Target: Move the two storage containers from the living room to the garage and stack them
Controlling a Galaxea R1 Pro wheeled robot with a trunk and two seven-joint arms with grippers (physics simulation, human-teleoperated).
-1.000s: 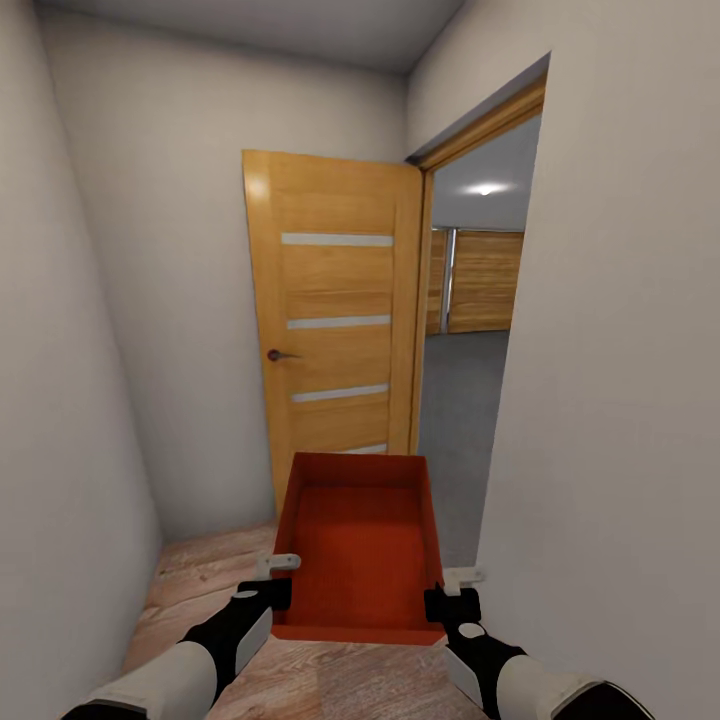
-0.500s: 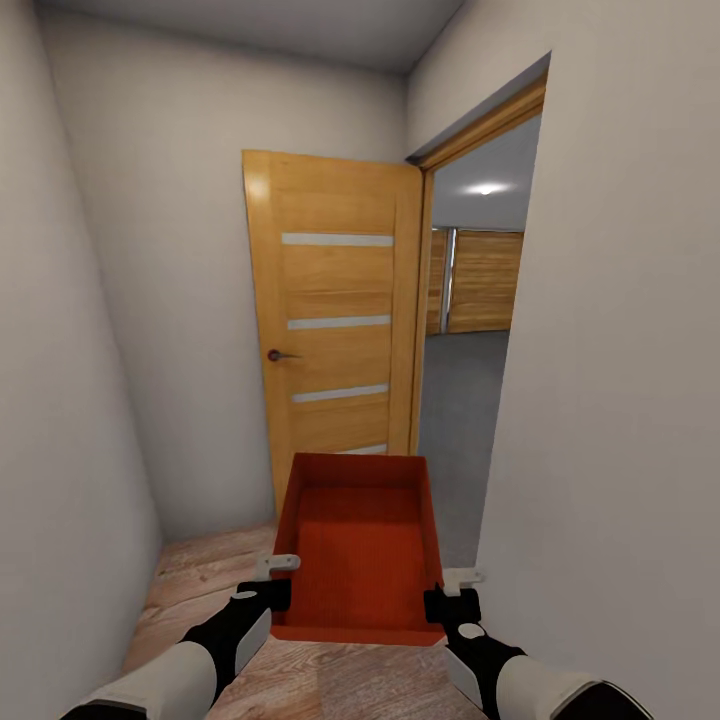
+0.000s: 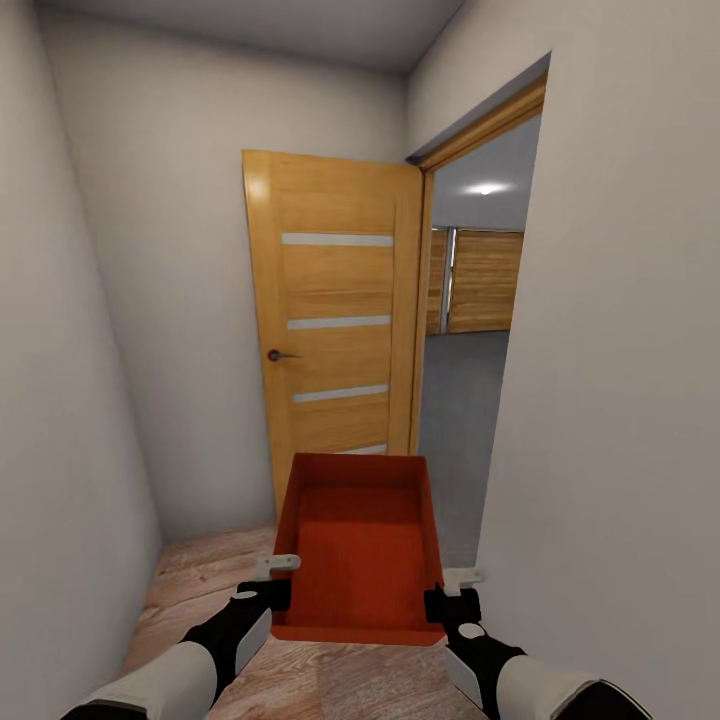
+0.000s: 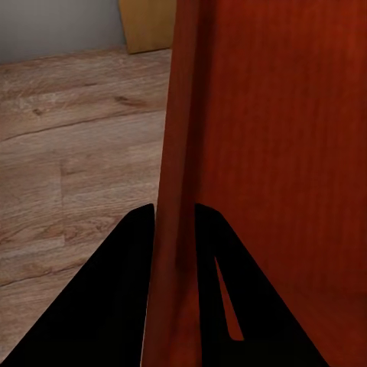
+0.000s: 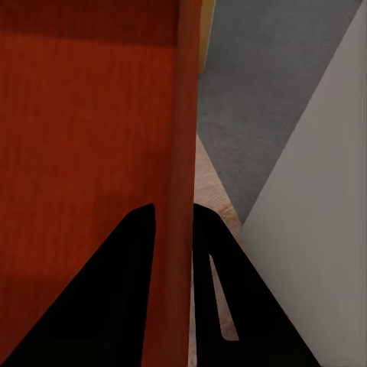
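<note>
An orange-red storage container (image 3: 358, 545) is held level in front of me, above light wood planks. My left gripper (image 3: 275, 592) is shut on its left wall (image 4: 176, 191), and my right gripper (image 3: 447, 600) is shut on its right wall (image 5: 177, 191). In each wrist view the dark fingers pinch the thin wall from both sides. Through the doorway at the right lies the garage with its dark grey floor (image 3: 465, 400).
I stand in a narrow hallway with pale walls close on both sides. A wooden door (image 3: 335, 320) stands open ahead, swung against the far wall. The doorway's wall corner (image 3: 500, 450) is close to the container's right side. Wooden garage doors (image 3: 485, 280) show far beyond.
</note>
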